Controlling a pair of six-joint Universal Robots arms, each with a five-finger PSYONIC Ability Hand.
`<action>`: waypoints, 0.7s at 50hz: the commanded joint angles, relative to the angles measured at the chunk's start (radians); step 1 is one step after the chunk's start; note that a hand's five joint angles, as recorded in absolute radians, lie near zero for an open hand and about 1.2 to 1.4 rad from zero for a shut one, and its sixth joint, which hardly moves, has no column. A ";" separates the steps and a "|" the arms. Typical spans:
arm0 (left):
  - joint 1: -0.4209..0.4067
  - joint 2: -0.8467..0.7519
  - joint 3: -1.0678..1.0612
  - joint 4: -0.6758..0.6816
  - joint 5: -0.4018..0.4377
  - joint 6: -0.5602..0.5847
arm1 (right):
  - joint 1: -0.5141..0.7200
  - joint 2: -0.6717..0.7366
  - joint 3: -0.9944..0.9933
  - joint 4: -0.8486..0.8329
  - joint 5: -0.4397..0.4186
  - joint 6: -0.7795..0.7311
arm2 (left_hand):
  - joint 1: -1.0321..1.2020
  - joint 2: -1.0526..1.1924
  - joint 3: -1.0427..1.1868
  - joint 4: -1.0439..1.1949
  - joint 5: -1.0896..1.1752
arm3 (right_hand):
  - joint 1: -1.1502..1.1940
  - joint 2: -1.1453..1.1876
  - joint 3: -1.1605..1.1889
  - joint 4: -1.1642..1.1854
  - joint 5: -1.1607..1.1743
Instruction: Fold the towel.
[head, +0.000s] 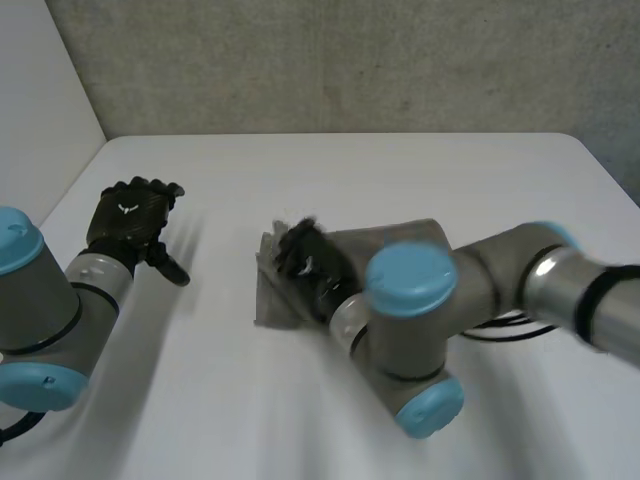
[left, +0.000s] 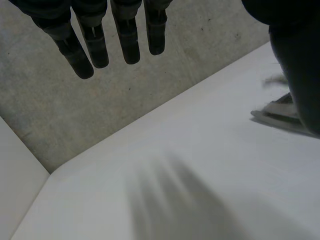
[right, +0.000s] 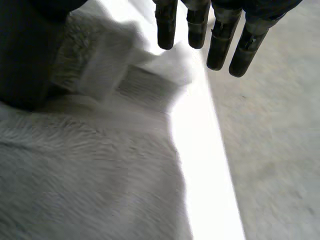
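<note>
Towel: grey fluffy towel (head: 272, 300), frame centre, rumpled; fold looks unfinished.
Right hand (head: 305, 255): straight-fingered, flat over it, gripping nothing.
Left hand (head: 130, 215): spread wide, idle, far left.

Head camera high behind, looking down, wrist cameras close along fingers (left: 127, 45), all sharing table (head: 350, 170)

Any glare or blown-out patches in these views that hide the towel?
Right wrist view: the bare table strip beside the towel is washed out white, the towel's pile readable. Head view: even light, no glare on the towel. Left wrist view: table evenly lit, no hotspots.
</note>
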 joint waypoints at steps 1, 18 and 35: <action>-0.002 0.001 0.003 0.001 -0.001 0.000 | -0.176 -0.267 0.164 0.008 -0.011 0.299 | -0.019 -0.018 -0.013 -0.017 0.005 | -0.062 -0.064 -0.061 -0.074 -0.063; -0.019 0.001 -0.003 0.002 -0.001 -0.002 | -0.417 -0.262 0.444 0.021 -0.033 0.253 | -0.016 -0.015 -0.010 -0.014 0.008 | -0.011 -0.014 -0.010 -0.023 -0.013; -0.042 0.060 0.085 -0.008 -0.010 -0.029 | -0.239 -0.371 0.187 0.010 -0.110 0.265 | -0.019 -0.018 -0.013 -0.017 0.005 | 1.160 1.157 1.161 1.148 1.158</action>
